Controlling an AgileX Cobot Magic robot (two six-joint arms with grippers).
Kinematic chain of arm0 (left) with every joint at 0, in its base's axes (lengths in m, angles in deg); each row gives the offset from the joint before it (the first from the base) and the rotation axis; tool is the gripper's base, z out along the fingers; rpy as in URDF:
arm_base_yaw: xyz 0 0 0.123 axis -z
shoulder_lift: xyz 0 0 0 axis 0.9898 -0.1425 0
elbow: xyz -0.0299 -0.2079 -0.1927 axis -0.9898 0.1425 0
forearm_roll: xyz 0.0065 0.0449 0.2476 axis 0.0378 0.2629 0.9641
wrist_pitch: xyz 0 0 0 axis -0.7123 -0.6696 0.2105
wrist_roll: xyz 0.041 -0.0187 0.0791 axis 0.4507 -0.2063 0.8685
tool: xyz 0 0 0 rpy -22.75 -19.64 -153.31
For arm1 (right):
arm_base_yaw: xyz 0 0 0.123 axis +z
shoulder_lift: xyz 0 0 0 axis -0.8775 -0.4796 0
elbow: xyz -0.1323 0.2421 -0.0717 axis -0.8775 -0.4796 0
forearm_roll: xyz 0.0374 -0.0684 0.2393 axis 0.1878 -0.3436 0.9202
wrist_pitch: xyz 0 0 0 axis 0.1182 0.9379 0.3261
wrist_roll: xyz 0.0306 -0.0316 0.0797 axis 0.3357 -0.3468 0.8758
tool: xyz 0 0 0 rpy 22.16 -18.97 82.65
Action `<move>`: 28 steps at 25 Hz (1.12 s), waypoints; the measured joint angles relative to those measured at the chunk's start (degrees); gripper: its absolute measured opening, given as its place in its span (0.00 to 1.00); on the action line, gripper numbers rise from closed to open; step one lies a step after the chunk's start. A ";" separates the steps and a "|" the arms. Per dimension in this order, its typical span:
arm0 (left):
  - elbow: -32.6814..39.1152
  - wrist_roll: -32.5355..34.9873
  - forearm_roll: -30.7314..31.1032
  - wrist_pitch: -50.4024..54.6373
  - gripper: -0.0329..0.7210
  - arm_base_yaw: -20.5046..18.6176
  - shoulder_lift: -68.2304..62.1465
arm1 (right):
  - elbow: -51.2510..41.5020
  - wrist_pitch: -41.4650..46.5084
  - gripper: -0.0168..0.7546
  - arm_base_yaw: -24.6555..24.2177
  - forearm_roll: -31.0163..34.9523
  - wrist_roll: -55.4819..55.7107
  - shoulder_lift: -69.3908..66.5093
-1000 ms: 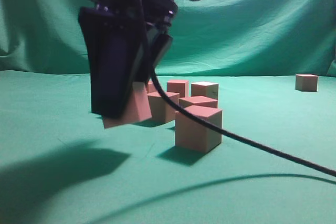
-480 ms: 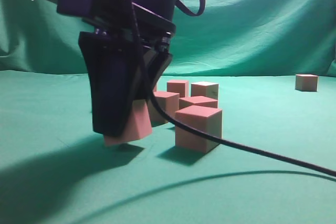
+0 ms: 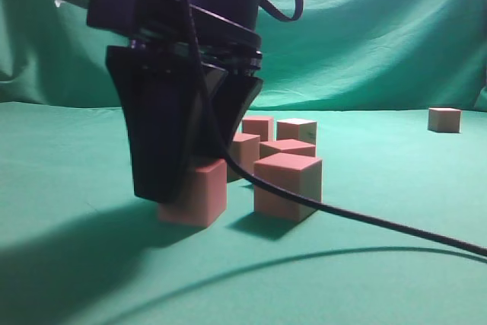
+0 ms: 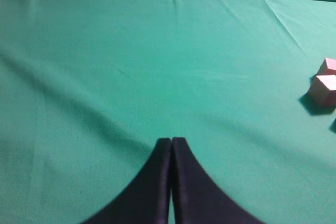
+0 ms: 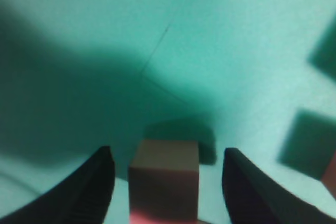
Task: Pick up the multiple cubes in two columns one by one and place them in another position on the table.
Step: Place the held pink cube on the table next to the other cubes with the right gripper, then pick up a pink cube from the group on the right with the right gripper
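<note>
On the teal surface (image 3: 396, 211), at the near left of the cluster: cube (image 3: 196, 192) now down flat beside the front cube (image 3: 288, 186), no longer tilted and lifted as a moment ago. Right tool (image 5: 164, 174) spread wide, clear gaps either side of the cube (image 5: 164, 179), so released. Reads as one placement finished; next, probably a retreat and a fetch of another cube. Left tool (image 4: 171, 148) pressed shut on nothing, hovering over bare cloth, two cubes (image 4: 325, 85) at the right edge of its view. Lone cube (image 3: 444, 119) far right, well apart. Slightly wrinkled cloth; draped green backdrop (image 3: 380, 28) behind; black cable (image 3: 380, 222) across the foreground.
</note>
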 joint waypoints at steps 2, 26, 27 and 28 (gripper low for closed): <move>0.00 0.00 0.00 0.00 0.04 0.00 0.00 | 0.00 0.47 0.61 0.00 -0.38 0.10 0.00; 0.00 0.00 0.00 0.00 0.04 0.00 0.00 | 15.40 14.03 0.61 -8.52 -26.85 21.67 16.45; 0.00 0.00 0.00 0.00 0.04 0.00 0.00 | 15.40 14.14 0.61 -11.49 -26.85 22.13 17.53; 0.00 0.00 0.00 0.00 0.04 0.00 0.00 | 15.40 14.26 0.61 -14.65 -26.85 22.39 18.61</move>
